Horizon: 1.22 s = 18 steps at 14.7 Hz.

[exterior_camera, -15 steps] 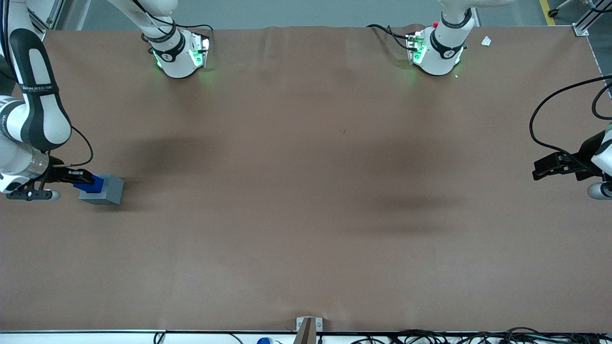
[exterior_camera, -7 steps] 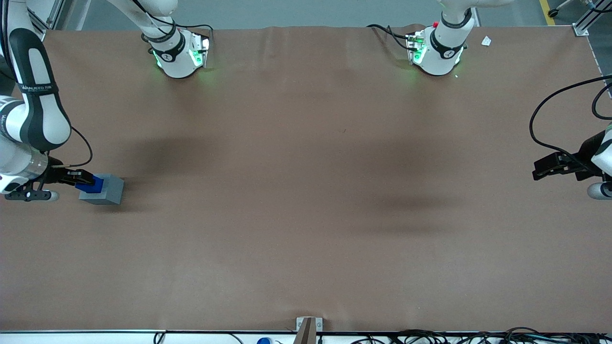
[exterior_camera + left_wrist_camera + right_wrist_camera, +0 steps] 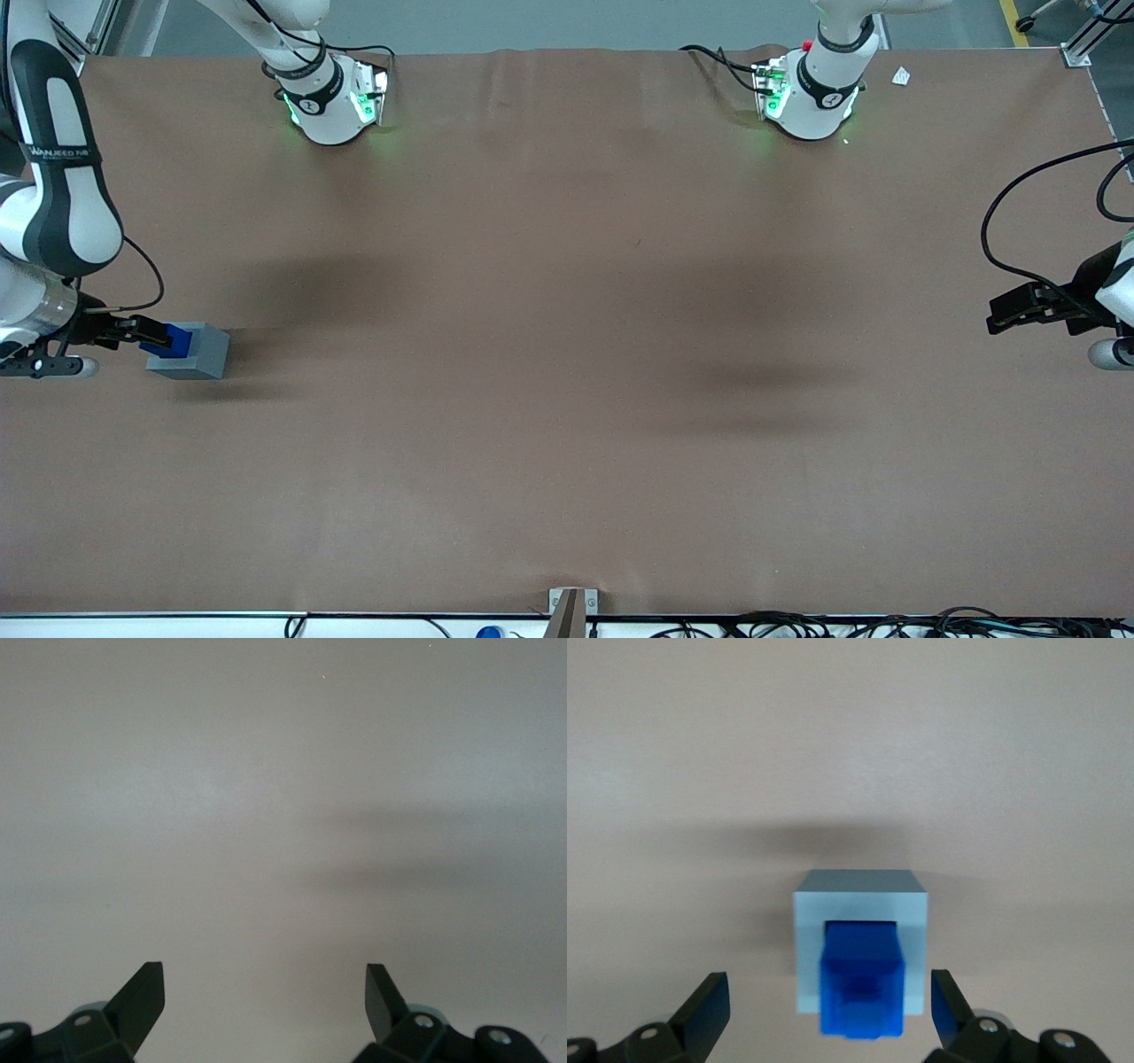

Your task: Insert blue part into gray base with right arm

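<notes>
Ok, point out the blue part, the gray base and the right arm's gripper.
blue part point(image 3: 863, 988): right wrist view, its upper face.
gray base point(image 3: 861, 905): right wrist view, bare rim of its top.
gripper point(image 3: 828, 1005): right wrist view, open, midway between its fingertips, above the base.

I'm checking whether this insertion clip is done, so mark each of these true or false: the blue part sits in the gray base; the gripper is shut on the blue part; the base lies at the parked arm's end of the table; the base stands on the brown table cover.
1. The blue part sits in the gray base: true, its top stands out of the recess.
2. The gripper is shut on the blue part: false, its fingers are open, clear of the part on both sides.
3. The base lies at the parked arm's end: false, it lies toward the working arm's end.
4. The base stands on the brown table cover: true.
</notes>
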### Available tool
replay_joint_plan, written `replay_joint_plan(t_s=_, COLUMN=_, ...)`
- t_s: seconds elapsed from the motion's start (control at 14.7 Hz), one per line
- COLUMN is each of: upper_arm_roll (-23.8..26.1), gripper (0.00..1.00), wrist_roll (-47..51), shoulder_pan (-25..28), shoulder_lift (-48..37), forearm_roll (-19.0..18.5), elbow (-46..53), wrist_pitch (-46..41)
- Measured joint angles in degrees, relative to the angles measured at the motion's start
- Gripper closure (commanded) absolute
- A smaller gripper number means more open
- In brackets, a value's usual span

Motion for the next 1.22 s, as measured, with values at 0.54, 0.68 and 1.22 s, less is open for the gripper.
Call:
replay_joint_plan(t_s=0.54, upper_arm_roll=0.3, gripper=0.0, wrist_roll=9.1, shoulder_pan=8.0, shoulder_lift=-12.0, forearm_roll=0.0, elbow=0.3, wrist_pitch=-11.3)
replay_joint_plan(t_s=0.68, upper_arm_roll=0.3, gripper=0.0, wrist_roll=9.7, shoulder_pan=9.1, shoulder_lift=-14.2, forearm_roll=0.0, elbow=0.3, wrist_pitch=-11.8)
replay_joint_plan(t_s=1.22, upper_arm_roll=0.4, gripper=0.0, wrist_roll=9.8, shoulder_pan=11.1, shoulder_lift=-24.0, forearm_roll=0.0, elbow=2.3, wrist_pitch=-18.8)
